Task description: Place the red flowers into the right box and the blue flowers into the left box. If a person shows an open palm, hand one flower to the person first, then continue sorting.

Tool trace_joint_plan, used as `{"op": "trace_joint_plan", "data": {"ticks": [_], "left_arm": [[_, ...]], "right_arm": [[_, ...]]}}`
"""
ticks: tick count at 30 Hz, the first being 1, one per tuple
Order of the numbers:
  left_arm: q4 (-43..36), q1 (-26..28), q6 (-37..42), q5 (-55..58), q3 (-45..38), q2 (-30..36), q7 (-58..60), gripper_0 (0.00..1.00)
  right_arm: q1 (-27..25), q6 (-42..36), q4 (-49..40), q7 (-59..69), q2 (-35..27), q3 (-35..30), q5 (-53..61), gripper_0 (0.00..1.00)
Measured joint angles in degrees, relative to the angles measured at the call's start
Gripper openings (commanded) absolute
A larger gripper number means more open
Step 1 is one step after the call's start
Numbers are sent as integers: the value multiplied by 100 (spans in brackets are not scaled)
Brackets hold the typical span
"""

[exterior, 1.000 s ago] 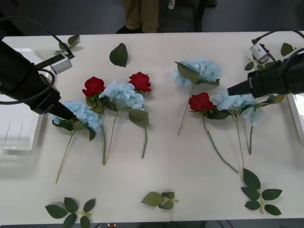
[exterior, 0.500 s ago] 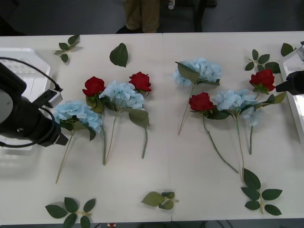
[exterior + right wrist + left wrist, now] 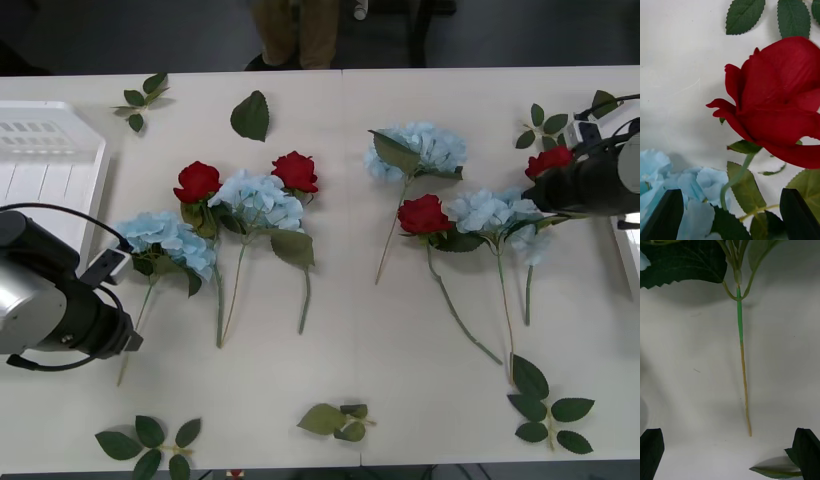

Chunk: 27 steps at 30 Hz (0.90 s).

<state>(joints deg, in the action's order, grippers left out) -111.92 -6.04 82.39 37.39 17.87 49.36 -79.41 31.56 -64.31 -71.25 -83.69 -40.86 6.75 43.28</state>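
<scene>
While the right pincer [image 3: 730, 213] gapes below a red rose [image 3: 778, 101], the left pincer [image 3: 730, 450] gapes over a stem [image 3: 742, 352].

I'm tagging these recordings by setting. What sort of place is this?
Probably a lab or test room, not a florist's: artificial deep-red roses and pale sky-blue flower clusters lie spread on a plain white table, beside a ridged white plastic tray.
</scene>
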Motion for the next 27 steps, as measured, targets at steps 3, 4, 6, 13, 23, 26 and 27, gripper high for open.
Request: {"op": "trace_joint_plan", "data": {"ticks": [3,4,6,13,23,26,27], "left_arm": [[360,-66,-350,-98,213,-110,59,100],[485,-95,-445,-132,282,-159,113,100],[722,-173,-579,-218,388,-272,197,100],[1209,-506,-672,-532,557,-659,329,100],[1229,-574,-672,-857,557,-847,329,100],[1273,-574,-683,-895,557,-852,329,100],[1310,-575,-716,-915,557,-856,329,100]], "right_arm": [[0,22,2,1,167,0,-265,74],[0,23,2,2,211,0,-367,74],[0,52,11,14,286,0,-611,75],[0,663,442,316,533,0,-1320,74],[0,859,612,323,790,-1,-2080,0],[0,862,613,327,828,-1,-2088,0],[0,863,613,328,833,-1,-2087,0]]}}
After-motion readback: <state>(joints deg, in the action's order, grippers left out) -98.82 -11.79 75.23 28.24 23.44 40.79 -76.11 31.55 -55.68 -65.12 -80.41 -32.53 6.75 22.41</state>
